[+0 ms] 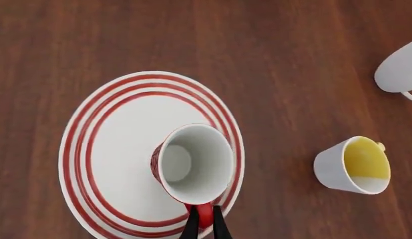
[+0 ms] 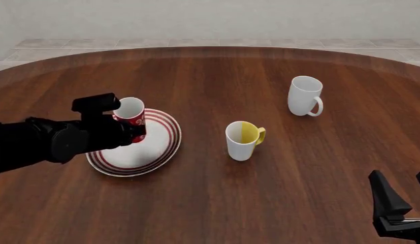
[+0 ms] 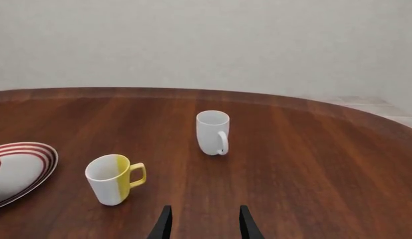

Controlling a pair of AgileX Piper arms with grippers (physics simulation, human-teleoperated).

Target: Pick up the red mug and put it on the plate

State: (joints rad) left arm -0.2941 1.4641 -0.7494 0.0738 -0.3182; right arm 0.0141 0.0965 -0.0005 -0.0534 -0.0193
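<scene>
The red mug [image 1: 192, 162], white inside, hangs upright over the plate [image 1: 119, 149], which is white with red rings. My left gripper [image 1: 204, 225] is shut on the mug's red handle [image 1: 204, 213]. In the front view the mug [image 2: 131, 112] sits over the far left part of the plate [image 2: 155, 147], seemingly a little above it, with my left gripper [image 2: 136, 133] beside it. My right gripper [image 2: 401, 190] is open and empty near the table's front right, far from both; its fingers [image 3: 164, 224] show in the right wrist view.
A white-and-yellow mug [image 2: 242, 139] stands right of the plate. A plain white mug [image 2: 304, 95] stands farther back right. Both also show in the right wrist view, the yellow one [image 3: 112, 179] and the white one [image 3: 212, 132].
</scene>
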